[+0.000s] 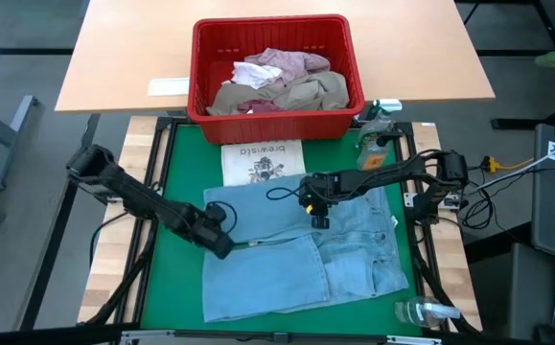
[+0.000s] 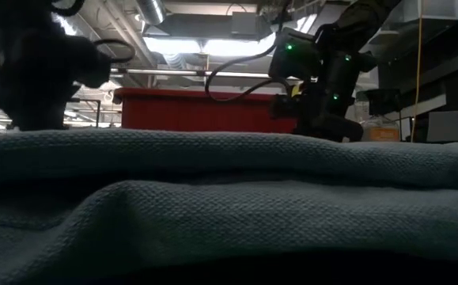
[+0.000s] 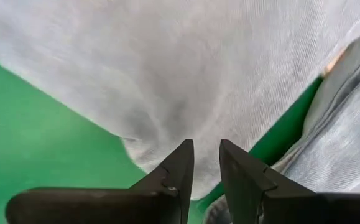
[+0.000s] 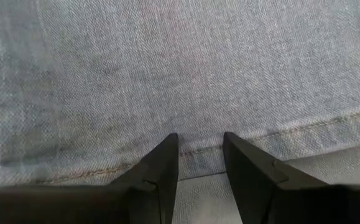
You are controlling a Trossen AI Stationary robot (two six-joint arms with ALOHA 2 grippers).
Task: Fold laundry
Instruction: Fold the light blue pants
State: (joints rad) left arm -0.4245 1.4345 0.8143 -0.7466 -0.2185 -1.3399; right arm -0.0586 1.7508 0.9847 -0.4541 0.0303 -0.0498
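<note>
Light blue denim jeans [image 1: 306,249] lie spread flat on the green mat [image 1: 176,182], with one leg folded over. My left gripper [image 1: 224,241] is at the jeans' left edge, shut on the cloth [image 3: 167,93]. My right gripper [image 1: 317,216] is over the middle of the jeans, its fingers down on a stitched edge [image 4: 198,152]. A tan cloth [image 1: 315,91] and a pink-mauve garment [image 1: 287,62] lie in the red basket [image 1: 275,115]. In the low view the jeans [image 2: 229,198] fill the foreground. My left gripper pinches the jeans' left edge [image 3: 204,158] between its two fingers, coming in low from the table's left. The cloth rises a little off the green mat beside the fingers; one layer or several, I cannot tell. My right gripper points down, its fingers either side of a stitched seam edge [image 4: 198,149] near the jeans' middle. The cloth lies flat there, on a paler layer [image 4: 329,162] below.
The red basket stands on the far wooden table. A printed sheet [image 1: 263,161] lies on the mat past the jeans. A spray bottle [image 1: 378,120] stands at the far right, and a clear bottle [image 1: 421,311] lies at the near right. Bare mat shows on the left.
</note>
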